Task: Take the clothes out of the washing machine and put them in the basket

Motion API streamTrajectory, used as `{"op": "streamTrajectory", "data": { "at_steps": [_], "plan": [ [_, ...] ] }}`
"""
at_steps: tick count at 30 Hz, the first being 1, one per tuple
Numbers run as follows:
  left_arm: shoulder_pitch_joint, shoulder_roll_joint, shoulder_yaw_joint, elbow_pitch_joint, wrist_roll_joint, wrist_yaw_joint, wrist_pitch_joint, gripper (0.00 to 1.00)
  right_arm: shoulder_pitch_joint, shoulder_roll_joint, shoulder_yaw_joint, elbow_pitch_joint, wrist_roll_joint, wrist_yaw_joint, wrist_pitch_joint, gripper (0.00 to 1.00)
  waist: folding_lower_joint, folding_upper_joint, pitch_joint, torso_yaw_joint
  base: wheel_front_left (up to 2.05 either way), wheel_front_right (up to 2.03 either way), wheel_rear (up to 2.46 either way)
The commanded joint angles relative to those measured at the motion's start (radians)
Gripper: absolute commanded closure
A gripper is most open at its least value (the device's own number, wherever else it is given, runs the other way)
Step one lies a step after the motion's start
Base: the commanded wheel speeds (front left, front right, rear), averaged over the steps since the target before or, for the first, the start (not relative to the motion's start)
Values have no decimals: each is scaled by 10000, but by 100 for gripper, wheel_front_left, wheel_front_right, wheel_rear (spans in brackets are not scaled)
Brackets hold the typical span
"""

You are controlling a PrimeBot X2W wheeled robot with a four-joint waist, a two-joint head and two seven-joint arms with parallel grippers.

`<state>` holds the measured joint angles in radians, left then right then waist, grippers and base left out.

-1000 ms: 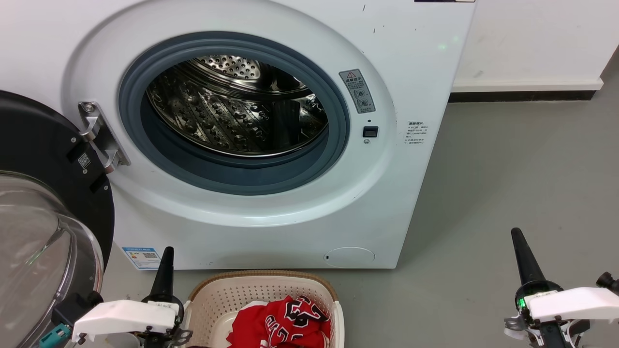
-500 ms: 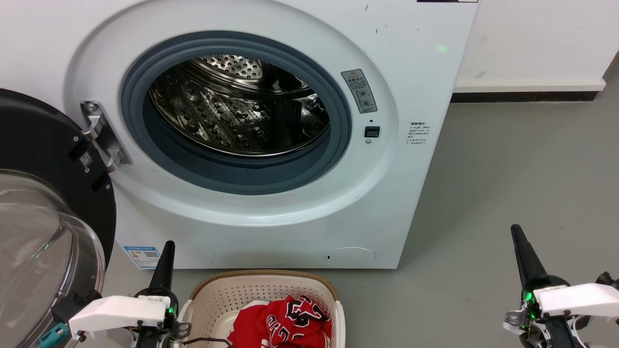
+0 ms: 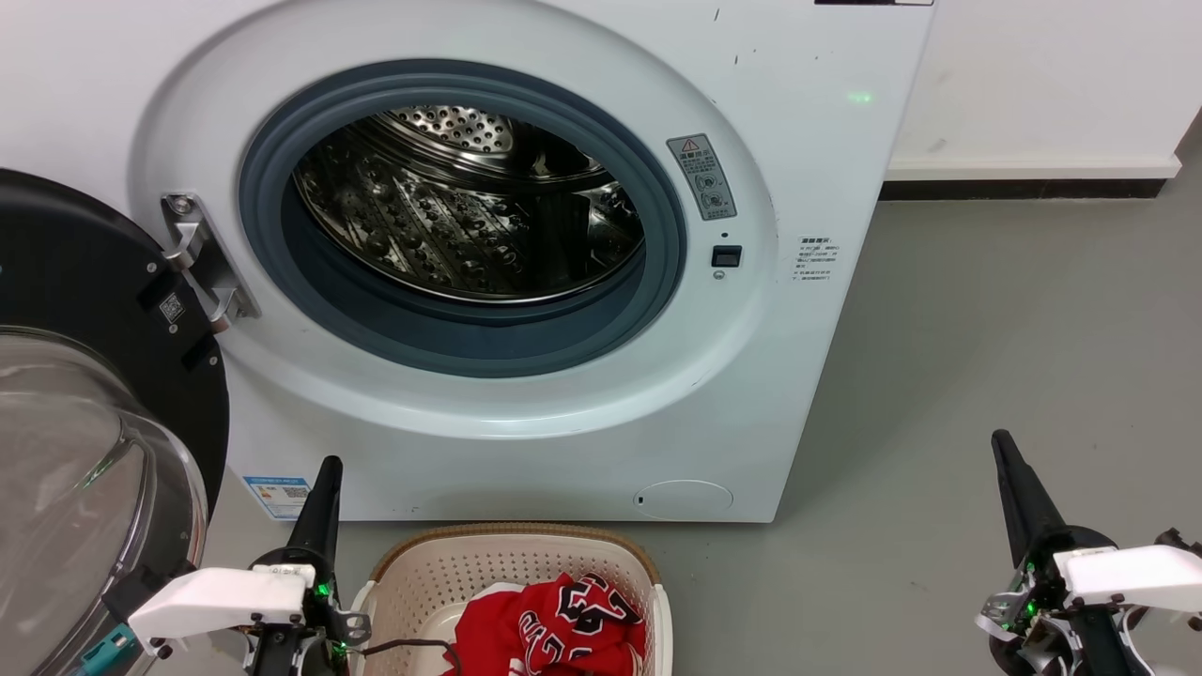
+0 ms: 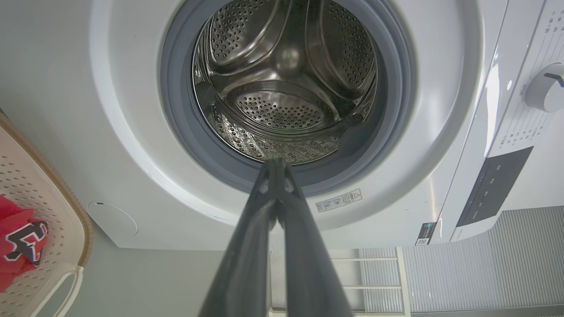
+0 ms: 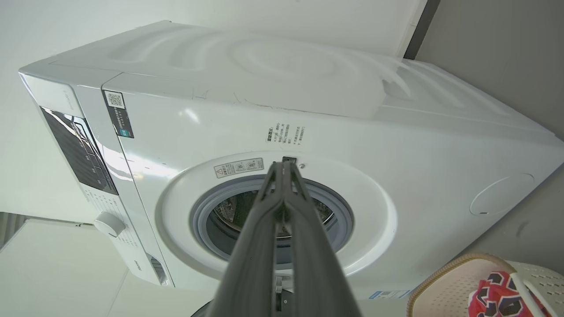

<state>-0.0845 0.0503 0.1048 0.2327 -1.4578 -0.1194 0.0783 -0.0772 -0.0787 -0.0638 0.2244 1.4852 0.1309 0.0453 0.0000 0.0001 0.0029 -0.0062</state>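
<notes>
- Clothes lie in the basket, just right of my left gripper, whose fingers are pressed together.
- Right gripper: fingers also together, holding nothing.
- Both arms have barely drifted this past second. The drum ahead of the fingertips looks bare, so I judge unloading finished.

We are seeing a white washing machine with a grey gasket ringing a shiny steel drum dotted with holes. The cream basket, perforated and brown-rimmed, is showing a red jersey lettered in black and white. We are finding the floor plain grey, the door black-rimmed.
</notes>
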Motion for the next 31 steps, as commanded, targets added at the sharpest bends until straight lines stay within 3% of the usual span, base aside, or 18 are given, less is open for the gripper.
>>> {"op": "streamTrajectory", "data": {
  "at_steps": [1,17,31],
  "plan": [
    [-135,-1,41,23,-224,-63,67,100,-203,-13,-37,14,264,-2,74,100,0,-1,0,6,0,0,0],
    [-296,-3,121,146,-1582,-137,396,100,-337,34,-154,212,1608,-3,430,100,0,-1,2,61,0,0,0],
    [-284,-3,116,142,-1558,-140,392,100,-348,74,-209,206,1519,-3,481,100,0,-1,2,62,0,0,0]
  ]
}}
